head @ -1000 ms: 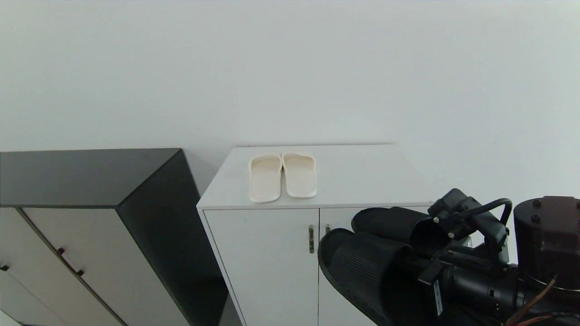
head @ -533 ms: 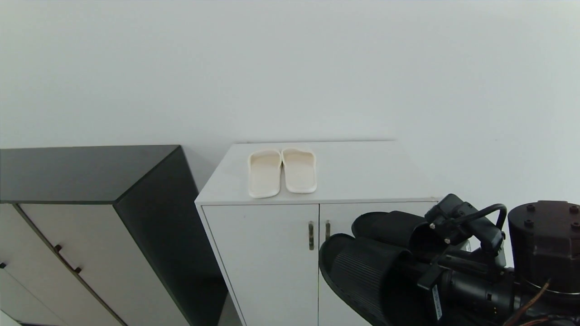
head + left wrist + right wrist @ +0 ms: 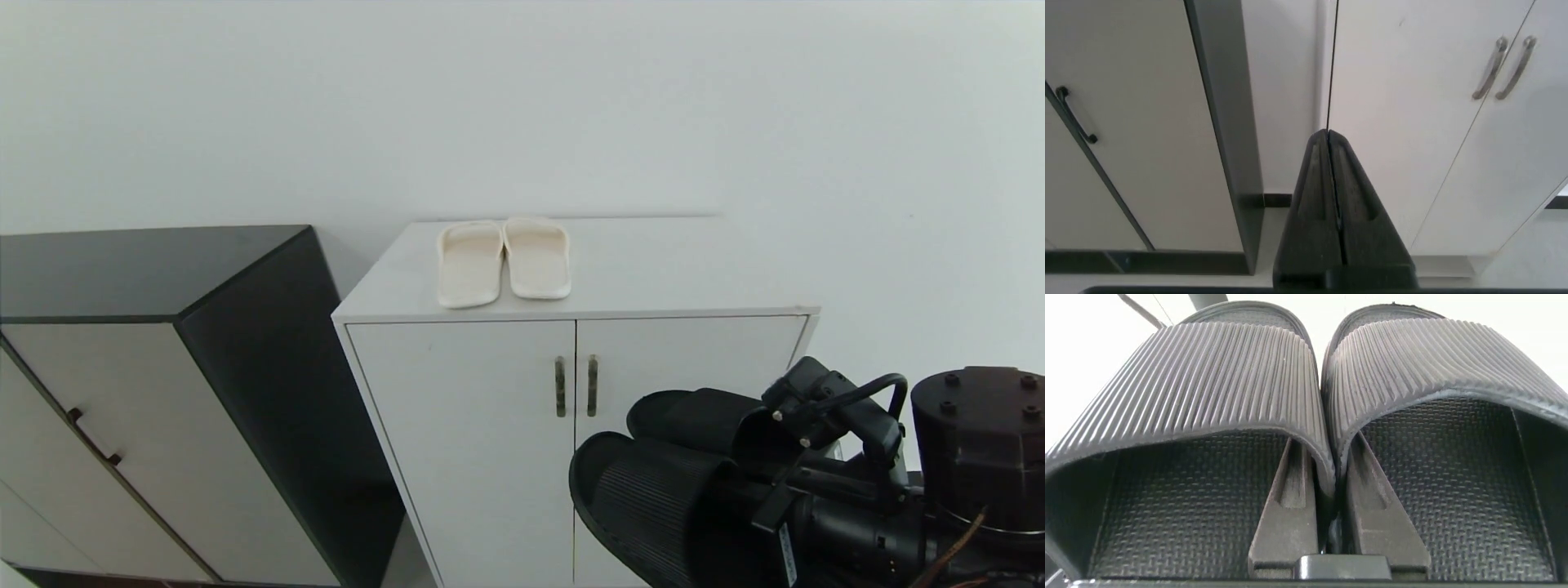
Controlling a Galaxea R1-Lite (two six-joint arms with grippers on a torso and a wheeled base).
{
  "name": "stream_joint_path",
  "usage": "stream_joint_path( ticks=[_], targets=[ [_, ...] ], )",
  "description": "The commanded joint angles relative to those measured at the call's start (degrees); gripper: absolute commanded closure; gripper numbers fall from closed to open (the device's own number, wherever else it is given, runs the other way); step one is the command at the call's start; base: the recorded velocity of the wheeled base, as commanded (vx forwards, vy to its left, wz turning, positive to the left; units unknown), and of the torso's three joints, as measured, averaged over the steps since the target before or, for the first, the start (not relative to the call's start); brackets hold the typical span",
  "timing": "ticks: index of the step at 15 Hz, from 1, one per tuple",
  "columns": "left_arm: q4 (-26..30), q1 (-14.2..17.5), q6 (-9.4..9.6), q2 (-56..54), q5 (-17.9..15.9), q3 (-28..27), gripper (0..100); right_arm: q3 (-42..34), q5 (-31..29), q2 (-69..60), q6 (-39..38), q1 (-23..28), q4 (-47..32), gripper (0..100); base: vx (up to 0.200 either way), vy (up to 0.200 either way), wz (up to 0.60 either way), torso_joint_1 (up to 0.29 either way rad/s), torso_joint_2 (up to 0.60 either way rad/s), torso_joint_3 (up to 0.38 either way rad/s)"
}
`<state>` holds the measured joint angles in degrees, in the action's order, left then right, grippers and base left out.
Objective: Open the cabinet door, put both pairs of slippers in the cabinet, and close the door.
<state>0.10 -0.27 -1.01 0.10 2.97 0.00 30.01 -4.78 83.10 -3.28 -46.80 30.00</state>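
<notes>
A white two-door cabinet (image 3: 457, 425) stands ahead with both doors closed; its two metal handles (image 3: 575, 385) meet at the middle, also seen as handles (image 3: 1507, 67) in the left wrist view. A cream pair of slippers (image 3: 504, 260) lies on the cabinet top, left of centre. My right gripper (image 3: 1323, 502) is shut on the black pair of slippers (image 3: 653, 482), pinching the inner straps of both (image 3: 1327, 400); it hangs low at the right, in front of the right door. My left gripper (image 3: 1331, 196) is shut with nothing in it, low before the cabinet's left side.
A dark-topped cabinet (image 3: 147, 269) with light drawer fronts and dark handles (image 3: 94, 437) stands to the left, a narrow gap (image 3: 1290, 98) between it and the white cabinet. A plain white wall rises behind both.
The head view has shifted, so the cabinets and cream slippers sit higher in the picture and more of the door fronts shows. The right gripper keeps its hold on the black slippers.
</notes>
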Motion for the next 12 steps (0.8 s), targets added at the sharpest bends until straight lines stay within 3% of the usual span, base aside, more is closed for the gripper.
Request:
stream_joint_path(
  ticks=[1, 2, 3, 12],
  targets=[
    [-0.01, 0.00, -0.04, -0.01, 0.01, 0.00, 100, -0.31, 0.03, 0.30, 0.03, -0.05, 0.06, 100, 0.000, 0.000, 0.00, -0.193, 0.52, 0.310],
    [-0.01, 0.00, -0.31, -0.01, 0.10, 0.00, 100, -0.31, 0.03, 0.66, 0.03, -0.05, 0.06, 100, 0.000, 0.000, 0.00, -0.193, 0.52, 0.320],
    [-0.01, 0.00, -0.31, -0.01, 0.10, 0.00, 0, -0.31, 0.03, 0.83, 0.03, -0.05, 0.06, 100, 0.000, 0.000, 0.00, -0.188, 0.51, 0.325],
    [-0.10, 0.00, 0.13, -0.01, -0.34, 0.00, 0, -0.83, -0.23, 0.48, 0.12, -0.05, 0.41, 100, 0.000, 0.000, 0.00, -0.153, 0.48, 0.325]
  ],
)
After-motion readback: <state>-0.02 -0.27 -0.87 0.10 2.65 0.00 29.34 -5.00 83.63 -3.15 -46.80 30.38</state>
